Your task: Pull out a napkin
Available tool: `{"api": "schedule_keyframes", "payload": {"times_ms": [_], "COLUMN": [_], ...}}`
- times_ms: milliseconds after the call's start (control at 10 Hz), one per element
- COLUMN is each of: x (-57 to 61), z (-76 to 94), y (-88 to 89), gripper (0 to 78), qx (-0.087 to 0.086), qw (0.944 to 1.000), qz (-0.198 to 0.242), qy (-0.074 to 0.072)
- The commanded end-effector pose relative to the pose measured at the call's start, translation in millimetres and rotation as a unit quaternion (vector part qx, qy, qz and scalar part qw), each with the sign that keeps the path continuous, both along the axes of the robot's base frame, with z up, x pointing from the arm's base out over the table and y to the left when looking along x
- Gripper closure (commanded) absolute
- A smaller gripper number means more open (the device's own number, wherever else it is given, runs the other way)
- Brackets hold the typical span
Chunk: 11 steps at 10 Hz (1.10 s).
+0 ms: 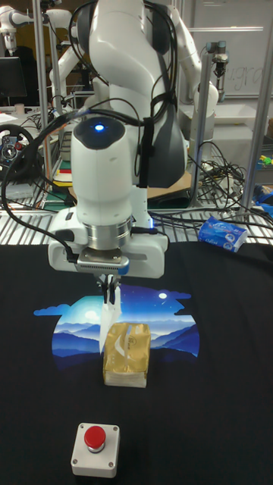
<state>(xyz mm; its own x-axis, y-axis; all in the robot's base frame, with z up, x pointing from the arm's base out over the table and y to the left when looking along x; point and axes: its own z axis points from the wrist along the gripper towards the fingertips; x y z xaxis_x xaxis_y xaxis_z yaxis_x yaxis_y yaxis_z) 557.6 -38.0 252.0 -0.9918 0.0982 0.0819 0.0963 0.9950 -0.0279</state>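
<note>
A yellowish napkin pack (127, 353) lies on the black cloth at the middle of the table. A white napkin (108, 318) hangs behind its far left side as a thin upright strip. My gripper (111, 286) hangs right above the pack, its fingers shut on the upper end of that napkin strip. The lower end of the strip hangs free past the pack's left side. The gripper body hides the fingers' upper parts.
The black cloth (227, 364) bears a blue mountain print (174, 333) under the pack. A grey box with a red button (95, 445) stands near the front. A blue packet (224, 233) lies at the back right edge. Cables and frame posts stand behind.
</note>
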Motion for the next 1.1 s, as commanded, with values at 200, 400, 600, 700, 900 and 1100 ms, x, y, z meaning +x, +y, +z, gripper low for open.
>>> {"api": "schedule_keyframes", "payload": {"times_ms": [200, 400, 600, 700, 900, 1100], "x": [0.7, 0.7, -9.9, -18.2, -33.2, -54.9], "z": [1.5, 1.5, -3.3, -6.8, -11.9, -19.1], "y": [-0.2, -0.2, 2.3, 3.8, 5.3, 6.0], "gripper": [76.4, 76.4, 76.4, 76.4, 76.4, 76.4], "qx": [0.006, 0.005, 0.008, 0.009, 0.010, 0.010], "qw": [0.9999, 0.9997, 0.9995, 0.9995, 0.9994, 0.9994], "qz": [0.001, 0.001, -0.005, -0.005, -0.005, -0.003], "qy": [-0.014, -0.023, -0.031, -0.031, -0.031, -0.032]}}
